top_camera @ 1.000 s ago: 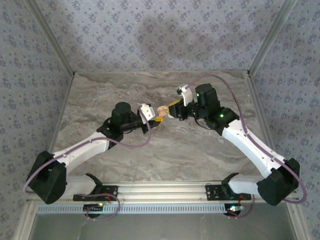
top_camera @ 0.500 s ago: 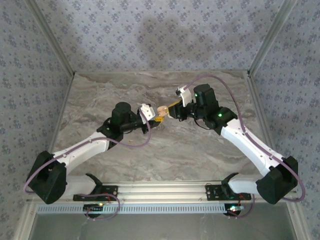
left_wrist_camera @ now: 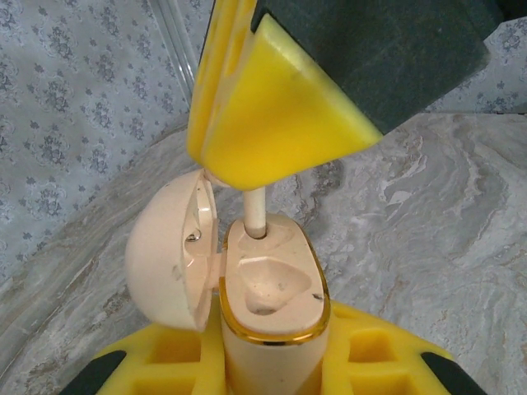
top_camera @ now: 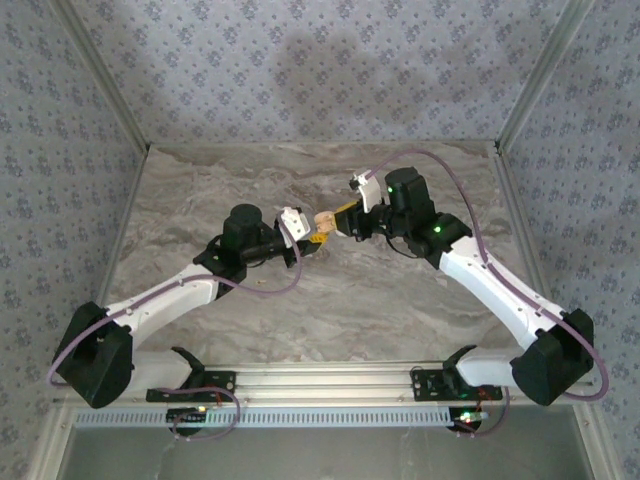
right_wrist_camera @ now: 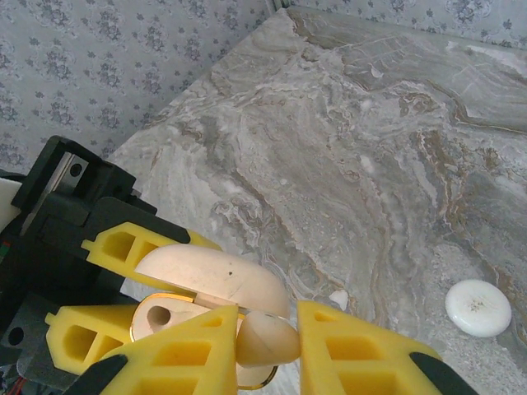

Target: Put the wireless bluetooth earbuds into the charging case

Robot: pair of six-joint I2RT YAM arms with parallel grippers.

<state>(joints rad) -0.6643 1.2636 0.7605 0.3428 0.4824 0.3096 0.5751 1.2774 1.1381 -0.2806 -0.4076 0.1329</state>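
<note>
I see the left gripper (top_camera: 306,238) clamped on the lower body of the charging case (left_wrist_camera: 276,325), holding it upright near mid-bench with its lid (left_wrist_camera: 169,255) swung open to the left. The right gripper (top_camera: 343,222) pinches one earbud (left_wrist_camera: 256,210) directly over the case, with the stem tip down in the far socket. A flat white disc (right_wrist_camera: 478,308) lies on the bench (right_wrist_camera: 370,164), well apart from both.

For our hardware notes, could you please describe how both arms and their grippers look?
The left arm and right arm have white links, black joints and a mauve cable each; the right shows green lights. The left gripper and right gripper have yellow hollow-ribbed fingers on black mounts.
</note>
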